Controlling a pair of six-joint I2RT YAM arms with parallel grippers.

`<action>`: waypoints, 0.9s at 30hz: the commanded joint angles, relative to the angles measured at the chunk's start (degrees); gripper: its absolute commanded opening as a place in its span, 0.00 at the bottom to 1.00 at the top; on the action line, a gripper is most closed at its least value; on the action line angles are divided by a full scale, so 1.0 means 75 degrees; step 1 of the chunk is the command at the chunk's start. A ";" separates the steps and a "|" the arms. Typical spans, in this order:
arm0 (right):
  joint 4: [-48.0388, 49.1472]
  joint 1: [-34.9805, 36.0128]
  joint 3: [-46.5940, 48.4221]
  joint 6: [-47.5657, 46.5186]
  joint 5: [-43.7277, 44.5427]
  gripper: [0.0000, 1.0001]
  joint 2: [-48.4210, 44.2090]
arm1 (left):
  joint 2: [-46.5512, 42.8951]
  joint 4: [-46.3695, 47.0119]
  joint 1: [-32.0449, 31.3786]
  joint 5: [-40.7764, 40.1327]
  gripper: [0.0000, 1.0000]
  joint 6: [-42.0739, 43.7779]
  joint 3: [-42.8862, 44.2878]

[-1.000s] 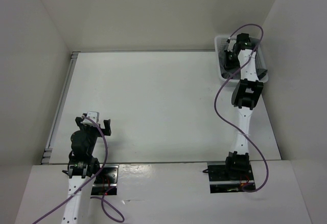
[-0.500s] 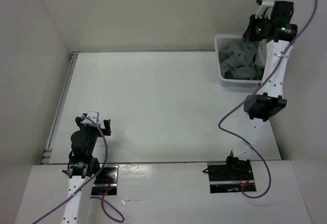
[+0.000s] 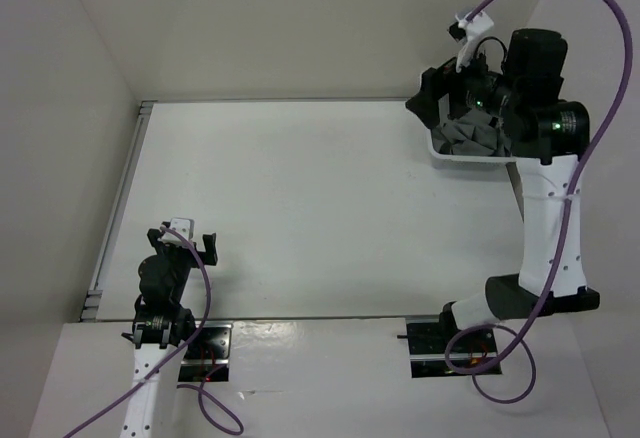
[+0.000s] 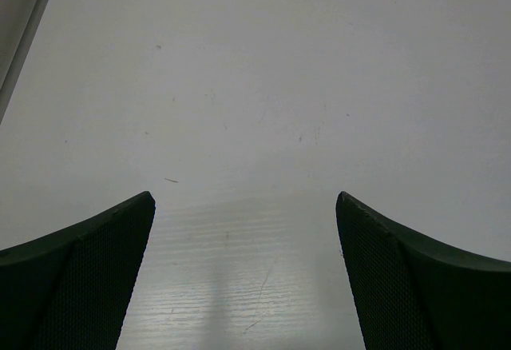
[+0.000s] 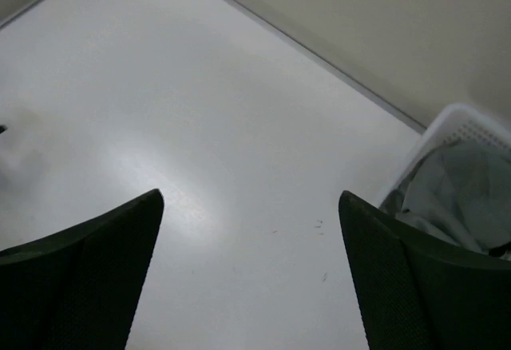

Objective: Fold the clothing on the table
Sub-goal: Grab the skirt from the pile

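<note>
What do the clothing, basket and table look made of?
Clothing: soft matte grey fabric, judging by its crumpled folds. Basket: probably white plastic, with a perforated wall. Table: hard, smooth, white, faintly glossy with a soft glare; perhaps laminate.

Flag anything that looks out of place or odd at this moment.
The clothing lies crumpled inside the white basket at the far right corner of the table, not spread on the surface where it is to be folded. The right gripper hangs near the basket, jaws open, holding nothing. Nothing looks spilled or damaged.
</note>
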 commanded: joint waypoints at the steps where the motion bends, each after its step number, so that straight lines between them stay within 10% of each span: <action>1: 0.1473 -0.0408 -0.2065 0.0159 0.1467 0.98 -0.0201 | -0.1038 0.0239 -0.0029 -0.0026 1.00 0.0101 -0.0290; 13: 0.3516 -0.1662 -0.5576 -0.0297 0.3133 0.98 -0.0228 | -0.1038 0.0239 -0.0029 -0.0026 1.00 0.0101 -0.0290; 27: 0.4115 -0.2414 -0.4303 -0.0521 0.2394 0.98 0.2714 | -0.1038 0.0239 -0.0029 -0.0026 1.00 0.0101 -0.0290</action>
